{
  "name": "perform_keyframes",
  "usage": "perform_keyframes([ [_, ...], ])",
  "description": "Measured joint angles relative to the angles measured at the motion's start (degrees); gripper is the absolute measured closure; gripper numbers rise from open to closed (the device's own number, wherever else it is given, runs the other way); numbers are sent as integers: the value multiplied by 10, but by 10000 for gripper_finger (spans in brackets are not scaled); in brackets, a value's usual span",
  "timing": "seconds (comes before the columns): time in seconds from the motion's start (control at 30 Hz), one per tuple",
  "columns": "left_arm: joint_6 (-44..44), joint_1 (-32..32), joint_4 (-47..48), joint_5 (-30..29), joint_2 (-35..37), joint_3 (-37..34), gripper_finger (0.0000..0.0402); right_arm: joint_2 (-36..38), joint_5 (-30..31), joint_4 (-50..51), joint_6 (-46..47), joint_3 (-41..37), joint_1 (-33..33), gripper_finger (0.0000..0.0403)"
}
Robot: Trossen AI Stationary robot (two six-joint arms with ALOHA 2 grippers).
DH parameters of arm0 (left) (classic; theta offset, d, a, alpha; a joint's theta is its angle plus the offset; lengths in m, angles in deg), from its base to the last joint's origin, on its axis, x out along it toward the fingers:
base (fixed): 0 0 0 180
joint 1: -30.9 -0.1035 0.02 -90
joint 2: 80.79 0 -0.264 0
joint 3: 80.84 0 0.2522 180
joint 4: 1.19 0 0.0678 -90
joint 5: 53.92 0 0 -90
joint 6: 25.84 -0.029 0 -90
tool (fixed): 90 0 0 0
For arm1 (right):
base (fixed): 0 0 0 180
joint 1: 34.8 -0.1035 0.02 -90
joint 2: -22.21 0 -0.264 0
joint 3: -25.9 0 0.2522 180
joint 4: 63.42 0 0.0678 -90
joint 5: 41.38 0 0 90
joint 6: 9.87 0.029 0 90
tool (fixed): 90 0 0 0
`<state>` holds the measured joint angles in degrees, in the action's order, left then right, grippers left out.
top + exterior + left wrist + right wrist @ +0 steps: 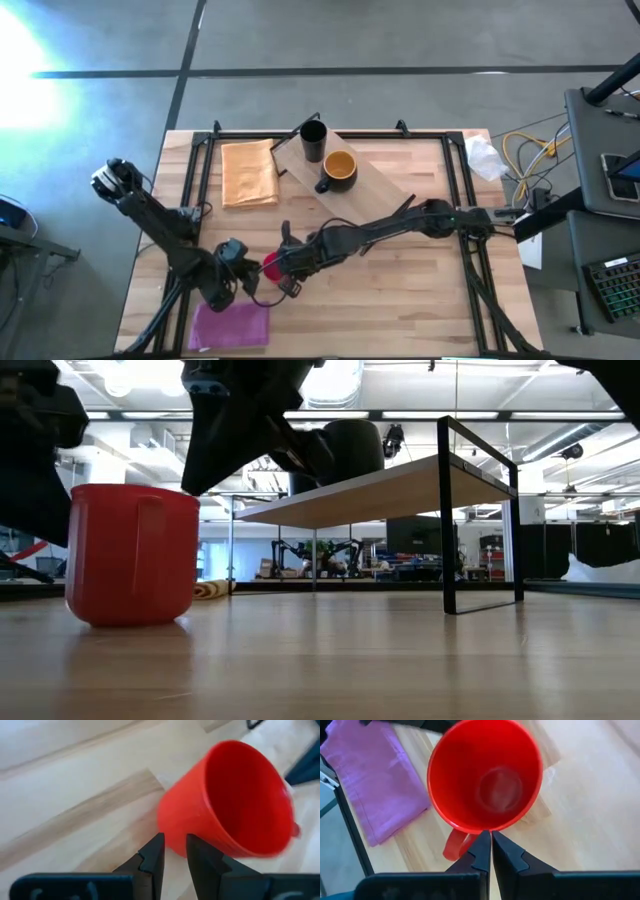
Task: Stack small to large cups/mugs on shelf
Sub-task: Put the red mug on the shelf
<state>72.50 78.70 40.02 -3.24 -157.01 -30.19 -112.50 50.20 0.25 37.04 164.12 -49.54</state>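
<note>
The red mug [271, 265] stands upright on the desk [400, 290] in the lower middle of the high view, well apart from the shelf [385, 180], which sits near the top centre. On the shelf the black cup [313, 140] stands just beside the dark mug with the yellow inside [339, 169], the mug a little lower and to the right in the frame. The right gripper [491, 851] hangs at the red mug's rim, its jaws shut, and in the right wrist view their tips are just at the rim beside the handle, with nothing between them. The left gripper [174, 854] is just beside the mug on its left in the high view, its jaws narrow with a small gap and nothing between them. An orange cloth [249, 172] lies at the upper left of the desk, and a purple mat [231, 325] lies at the lower left edge, near the red mug.
</note>
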Motion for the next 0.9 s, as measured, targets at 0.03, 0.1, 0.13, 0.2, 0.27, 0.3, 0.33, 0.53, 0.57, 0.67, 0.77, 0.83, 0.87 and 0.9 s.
perform_keyframes([
  [0.03,-1,-4,0,0,0,-2,336,-3,-5,0,0,0,0,394],
  [0.1,-2,-12,0,0,0,-7,336,-9,-18,0,2,0,0,394],
  [0.13,-3,-16,1,-1,0,-8,336,-12,-23,0,2,0,0,394],
  [0.2,-16,-25,0,-2,0,-9,336,-17,-35,0,3,-1,0,394],
  [0.27,-31,-34,-1,-3,0,-9,336,-18,-40,-2,5,-1,0,394],
  [0.3,-37,-39,-3,-3,0,-9,336,-18,-43,-4,5,-1,0,394],
  [0.33,-45,-43,-7,-3,0,-9,336,-19,-45,-8,5,-1,0,394],
  [0.53,-132,-70,-61,-3,0,-9,336,-19,-51,-13,5,-1,1,394],
  [0.57,-148,-75,-72,-3,0,-9,336,-19,-54,-13,5,-1,1,394],
  [0.67,-183,-89,-92,-5,-1,-9,336,-19,-55,-16,6,-1,-1,394],
  [0.77,-203,-100,-92,-4,0,-9,336,-19,-54,-16,6,-1,-1,394],
  [0.83,-216,-107,-94,-3,1,-9,336,-19,-55,-17,10,-1,-1,394],
  [0.87,-223,-109,-96,-2,1,-9,336,-19,-57,-18,12,-1,-1,394],
  [0.9,-226,-112,-97,-2,1,-9,336,-19,-59,-18,15,-1,-1,394],
])
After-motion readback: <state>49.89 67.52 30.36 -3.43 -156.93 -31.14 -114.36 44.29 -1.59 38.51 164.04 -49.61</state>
